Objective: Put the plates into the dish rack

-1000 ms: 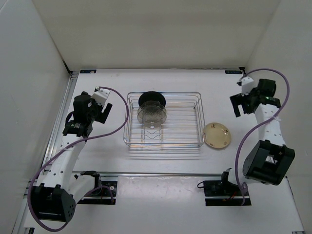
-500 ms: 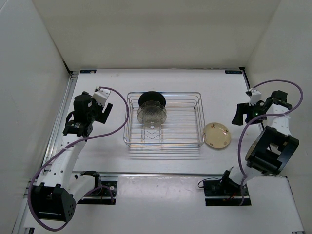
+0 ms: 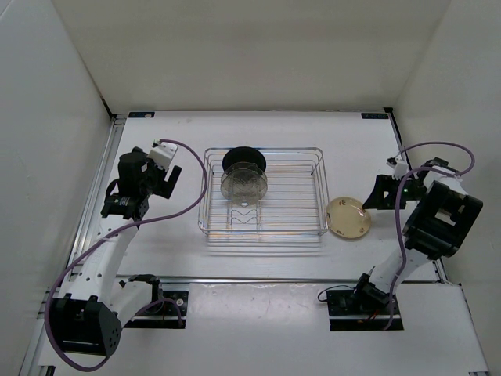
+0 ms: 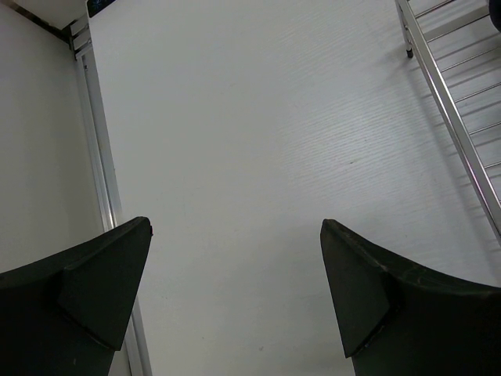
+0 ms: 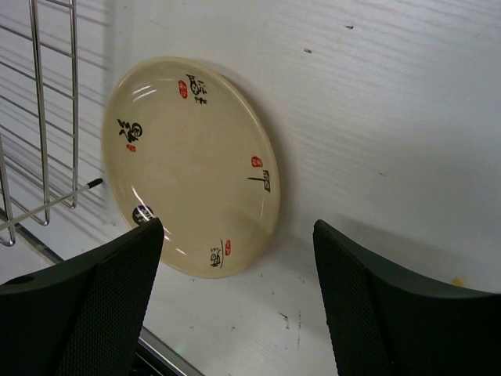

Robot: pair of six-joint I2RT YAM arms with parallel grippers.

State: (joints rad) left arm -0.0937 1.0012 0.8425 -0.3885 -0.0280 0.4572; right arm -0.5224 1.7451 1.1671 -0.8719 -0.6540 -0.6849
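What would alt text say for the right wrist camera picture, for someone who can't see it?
A cream-tan plate with red and black markings lies flat on the white table, just ahead of the right gripper, which stands open and empty at the bottom. A corner of the chrome dish rack shows at the left, beside the plate.

A: Rack first. Where do we put it?
B: We have the rack (image 3: 293,192) mid-bench (image 3: 274,129). In its left half a rear plate (image 3: 244,159) stands near the back wall, with a second plate (image 3: 243,185) just in front of it.
A: Anything outside the rack?
B: A loose plate (image 3: 348,218) lies flat on the bench, just right of the rack's front right corner. We can't tell if they touch.
A: And the arms?
B: We see the left pincer (image 3: 166,178) left of the rack, apart from it. The right pincer (image 3: 378,192) is near the loose plate, to its right and behind it.
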